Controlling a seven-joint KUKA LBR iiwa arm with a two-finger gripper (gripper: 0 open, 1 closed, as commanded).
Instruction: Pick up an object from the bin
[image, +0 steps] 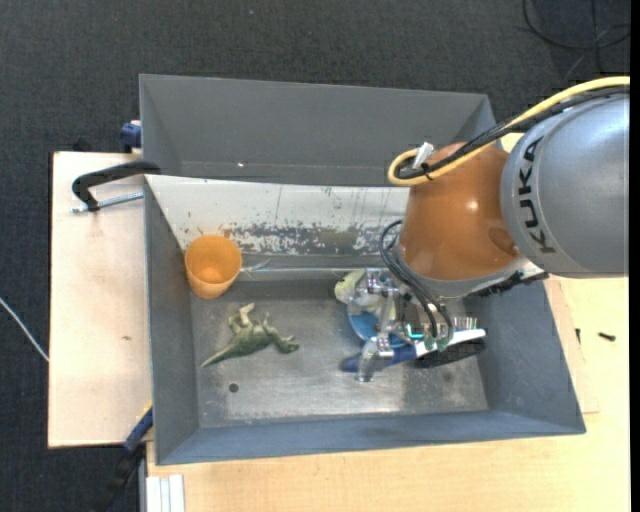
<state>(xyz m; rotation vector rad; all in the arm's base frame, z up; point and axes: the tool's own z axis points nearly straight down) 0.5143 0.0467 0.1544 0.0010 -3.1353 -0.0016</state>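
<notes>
My gripper (373, 328) is down in the right half of the bin, near the floor. It stands open, one metal finger (379, 290) toward the back and the other (367, 366) toward the front. Between them lies a blue plastic thing (360, 324), rounded, with a darker blue part reaching out to the front left. The fingers stand on either side of it and are not closed on it. A pale greenish thing (349, 288) lies right behind the back finger, partly hidden by it.
An orange cup (211, 265) stands at the back left. A green toy dinosaur (250, 340) lies on the floor left of centre. A dark thing with a white edge (456, 349) sits just right of the gripper, under the arm's orange cover.
</notes>
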